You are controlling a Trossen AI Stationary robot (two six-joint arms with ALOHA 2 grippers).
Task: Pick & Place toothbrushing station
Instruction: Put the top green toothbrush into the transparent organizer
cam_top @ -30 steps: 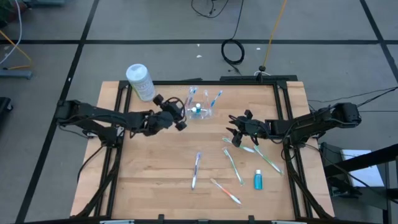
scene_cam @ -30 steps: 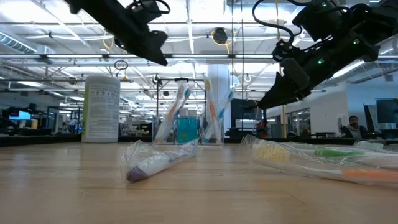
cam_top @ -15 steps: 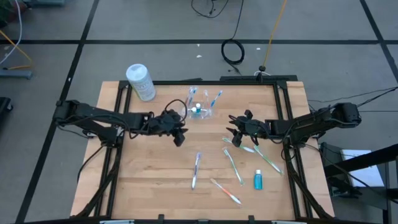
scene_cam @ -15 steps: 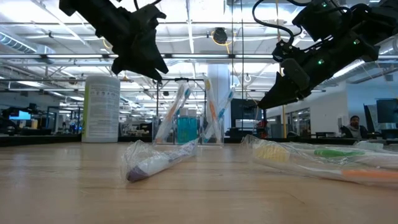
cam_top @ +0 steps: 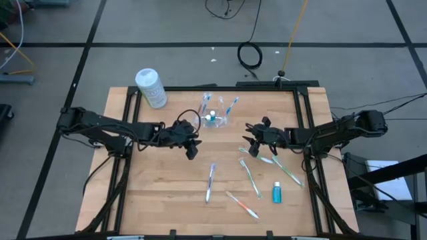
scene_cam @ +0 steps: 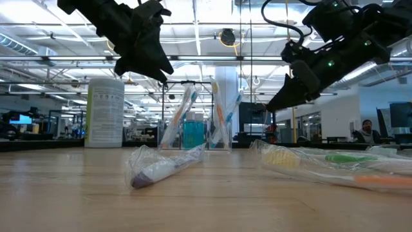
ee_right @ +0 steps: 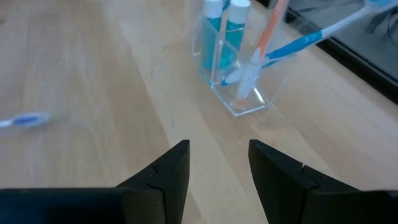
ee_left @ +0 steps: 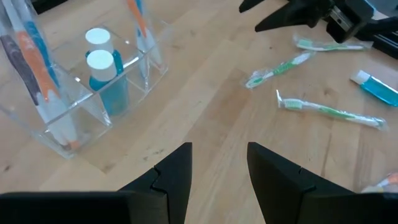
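The toothbrushing station (cam_top: 213, 115) is a see-through plastic holder with toothbrushes and two blue tubes in it. It stands on its base at the table's far middle, and shows in the left wrist view (ee_left: 81, 93), the right wrist view (ee_right: 239, 68) and the low view (scene_cam: 199, 122). My left gripper (cam_top: 192, 143) hovers open and empty to the near left of it, above the wood (ee_left: 219, 149). My right gripper (cam_top: 252, 140) hovers open and empty to the near right of it (ee_right: 217, 146).
A white canister (cam_top: 151, 87) stands at the far left corner. Several wrapped toothbrushes lie on the near half, among them one at the middle (cam_top: 210, 181) and one to its right (cam_top: 250, 177). A blue tube (cam_top: 277, 193) lies near right. Bare wood lies at the near left.
My left gripper has gone from beside the holder toward the table's near edge and has tipped its fingers more downward. It stays open and empty. The holder has not moved.
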